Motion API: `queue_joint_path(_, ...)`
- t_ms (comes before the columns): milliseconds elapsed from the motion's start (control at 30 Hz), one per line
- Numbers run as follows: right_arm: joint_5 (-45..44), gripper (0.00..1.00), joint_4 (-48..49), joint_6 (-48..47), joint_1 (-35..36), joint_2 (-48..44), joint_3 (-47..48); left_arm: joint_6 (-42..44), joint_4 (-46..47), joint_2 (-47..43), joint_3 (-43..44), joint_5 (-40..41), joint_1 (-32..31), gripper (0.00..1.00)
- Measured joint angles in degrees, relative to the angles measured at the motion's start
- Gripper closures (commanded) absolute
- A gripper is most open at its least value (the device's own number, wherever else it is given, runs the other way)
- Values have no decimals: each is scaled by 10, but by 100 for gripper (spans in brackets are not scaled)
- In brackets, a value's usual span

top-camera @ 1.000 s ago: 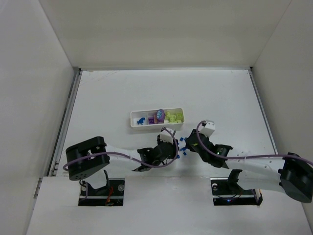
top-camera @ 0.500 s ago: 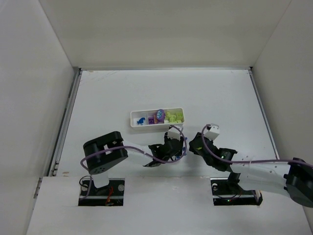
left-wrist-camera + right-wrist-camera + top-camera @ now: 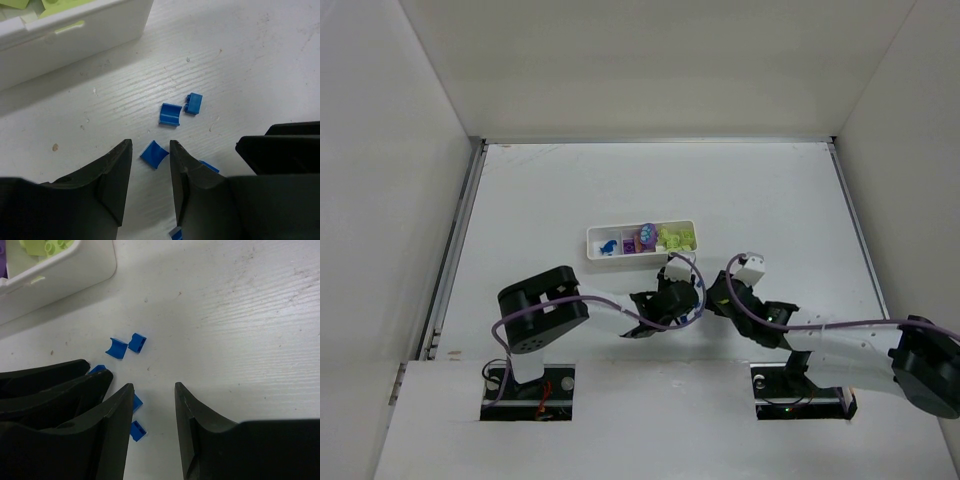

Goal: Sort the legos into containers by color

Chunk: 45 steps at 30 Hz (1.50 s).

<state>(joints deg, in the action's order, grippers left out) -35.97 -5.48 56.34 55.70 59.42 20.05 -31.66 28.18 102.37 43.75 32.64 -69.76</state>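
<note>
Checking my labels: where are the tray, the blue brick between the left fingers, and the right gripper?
tray (image 3: 75,42), left wrist view, its near side wall.
blue brick (image 3: 154,154), left wrist view, middle of its top face.
right gripper (image 3: 154,387), right wrist view, midway between its fingertips.

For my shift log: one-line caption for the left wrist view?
Left gripper, jaws open, flanks one blue lego; two more blue legos lie between it and the white tray.

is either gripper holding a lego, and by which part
nothing held: left gripper straddles a blue brick without clamping it; right gripper open, empty
</note>
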Motion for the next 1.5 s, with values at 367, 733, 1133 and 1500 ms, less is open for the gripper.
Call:
queue_joint_path(367,12,51,28,-16,-17,19,0,4,-2,12,13,7,-1,84)
queue_joint_path(733,27,54,61,-57,-36,124,41,-4,-30,-98,-64,7,4,84)
queue_joint_path(1133,24,61,63,-82,-50,209,100,-14,-49,-295,-148,-4,75,83)
queue_joint_path(1500,-12,83,39,-81,-50,267,152,-14,-90,-419,-179,-18,220,83)
